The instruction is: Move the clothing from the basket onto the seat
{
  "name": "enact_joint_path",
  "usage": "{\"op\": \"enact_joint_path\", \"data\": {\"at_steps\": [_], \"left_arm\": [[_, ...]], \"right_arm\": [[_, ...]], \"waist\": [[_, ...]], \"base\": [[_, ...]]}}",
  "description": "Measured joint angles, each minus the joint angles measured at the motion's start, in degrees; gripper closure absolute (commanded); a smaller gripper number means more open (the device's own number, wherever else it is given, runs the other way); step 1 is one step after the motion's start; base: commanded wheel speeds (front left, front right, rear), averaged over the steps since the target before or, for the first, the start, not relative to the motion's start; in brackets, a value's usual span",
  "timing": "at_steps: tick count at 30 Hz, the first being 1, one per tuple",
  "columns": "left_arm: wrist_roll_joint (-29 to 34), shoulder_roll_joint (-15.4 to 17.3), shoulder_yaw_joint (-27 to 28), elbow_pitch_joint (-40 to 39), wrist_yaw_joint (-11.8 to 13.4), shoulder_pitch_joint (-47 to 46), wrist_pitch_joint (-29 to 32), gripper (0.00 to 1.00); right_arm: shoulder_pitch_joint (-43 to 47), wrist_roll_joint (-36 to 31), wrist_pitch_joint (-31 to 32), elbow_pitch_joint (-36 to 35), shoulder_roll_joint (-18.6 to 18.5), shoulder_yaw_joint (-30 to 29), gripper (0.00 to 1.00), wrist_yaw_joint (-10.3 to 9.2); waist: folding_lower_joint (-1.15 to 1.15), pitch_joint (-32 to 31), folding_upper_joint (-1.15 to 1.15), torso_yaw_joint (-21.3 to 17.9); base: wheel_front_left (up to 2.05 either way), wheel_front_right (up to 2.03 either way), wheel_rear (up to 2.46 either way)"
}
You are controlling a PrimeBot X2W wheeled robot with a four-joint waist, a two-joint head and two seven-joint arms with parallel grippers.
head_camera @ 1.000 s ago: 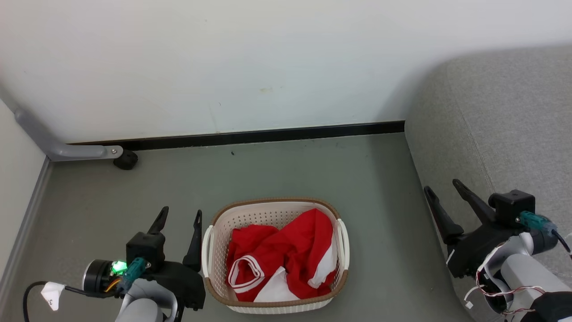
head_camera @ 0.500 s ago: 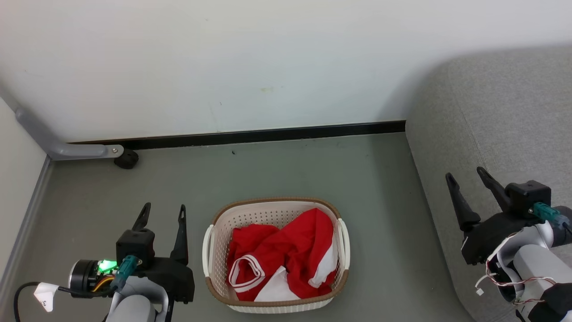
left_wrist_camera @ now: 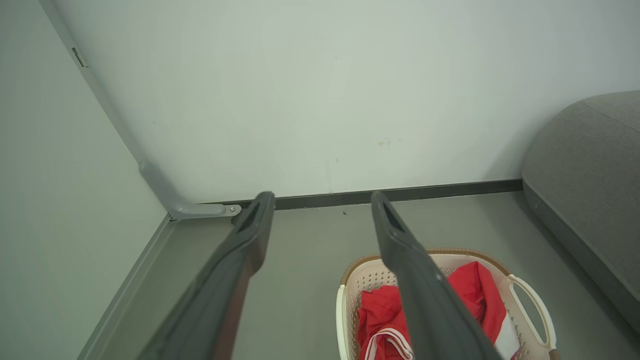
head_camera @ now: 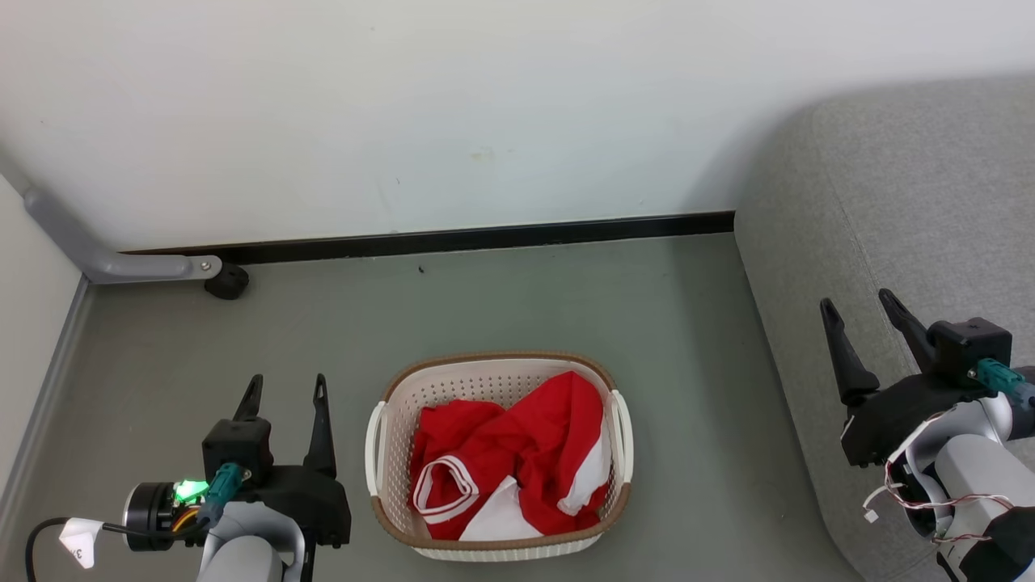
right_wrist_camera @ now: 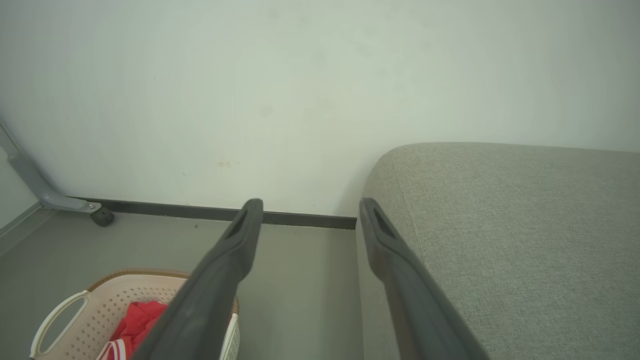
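One basket holding clothing, one seat

Left gripper: two long, dark, tapering fingers, slotted near each tip, are being noted on a black blocky housing. Behind that housing a green light is being shown lit, beside a teal connector and a black cylindrical unit. A black cable carrying a white paper tag with dark marking is being seen behind the gripper.

Right gripper: matching dark fingers on a black housing are being recorded, with a teal plug fitted at its outer side. Behind it, loose white and red wires are being seen looped over a pale grey forearm shell.
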Motion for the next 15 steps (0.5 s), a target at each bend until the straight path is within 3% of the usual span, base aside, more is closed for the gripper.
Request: {"op": "enact_joint_path", "data": {"at_steps": [15], "left_arm": [[0.58, -3.15, -0.18, -1.45, 0.02, -0.01, 0.00, 0.00]], "right_arm": [[0.19, -2.12, -0.05, -7.16, -1.67, -2.44, 0.00, 0.00]], "waist": [[0.00, 5.29, 0.00, 0.12]], "base": [[0.00, 0.00, 0.00]]}}
